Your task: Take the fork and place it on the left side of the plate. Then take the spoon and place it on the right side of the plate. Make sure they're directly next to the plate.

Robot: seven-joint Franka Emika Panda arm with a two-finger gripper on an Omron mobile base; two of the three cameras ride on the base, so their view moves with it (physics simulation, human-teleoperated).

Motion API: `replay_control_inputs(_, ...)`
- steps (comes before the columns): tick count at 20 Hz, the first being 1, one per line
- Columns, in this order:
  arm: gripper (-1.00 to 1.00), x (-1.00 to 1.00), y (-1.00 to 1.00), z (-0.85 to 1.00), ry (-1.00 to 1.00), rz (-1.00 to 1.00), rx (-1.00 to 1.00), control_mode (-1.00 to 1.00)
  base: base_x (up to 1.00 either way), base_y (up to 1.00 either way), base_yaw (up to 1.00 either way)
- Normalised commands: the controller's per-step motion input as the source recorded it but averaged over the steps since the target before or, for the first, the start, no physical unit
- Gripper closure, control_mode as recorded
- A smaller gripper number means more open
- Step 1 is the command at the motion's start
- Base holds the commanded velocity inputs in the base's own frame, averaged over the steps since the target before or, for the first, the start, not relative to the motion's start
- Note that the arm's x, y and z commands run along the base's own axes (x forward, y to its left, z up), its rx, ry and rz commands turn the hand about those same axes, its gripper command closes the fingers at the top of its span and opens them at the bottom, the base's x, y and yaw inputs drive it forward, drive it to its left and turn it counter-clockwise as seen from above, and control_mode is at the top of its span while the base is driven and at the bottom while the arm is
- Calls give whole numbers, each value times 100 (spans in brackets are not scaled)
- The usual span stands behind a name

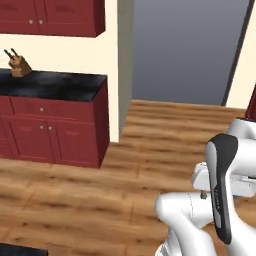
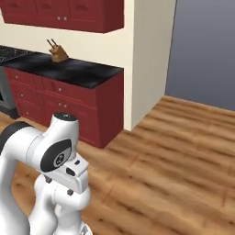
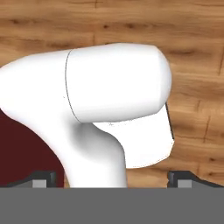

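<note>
My claw [image 3: 112,183] folded over floor [image 3: 192,109], tips wide apart, empty — fork bearing, axis unknowable; counter [image 1: 55,86] at 10 o'clock.

Arm folded tight, elbow up, wrist tucked low vs base. Claw [image 3: 112,179] aimed down at robot's own body, fingertips [image 3: 43,178] set wide apart.

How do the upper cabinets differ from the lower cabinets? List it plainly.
The upper cabinets hang on the wall; the lower cabinets stand on the wood floor. The lower cabinets carry a black counter with a knife block; the upper cabinets carry nothing. Both are dark red with small pale knobs.
</note>
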Motion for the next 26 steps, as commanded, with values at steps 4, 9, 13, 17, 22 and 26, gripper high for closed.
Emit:
replay_control_inputs(4,-100,0,0,0,0,0,0,100,100,0,41)
replay_control_inputs(9,-100,0,0,0,0,0,0,100,100,5,42)
replay_control_inputs(13,-100,0,0,0,0,0,0,100,100,43,21)
replay_control_inputs(17,-100,0,0,0,0,0,0,100,100,71,1)
replay_control_inputs(22,-100,0,0,0,0,0,0,100,100,99,-11)
replay_control_inputs(26,-100,0,0,0,0,0,0,100,100,100,-16)
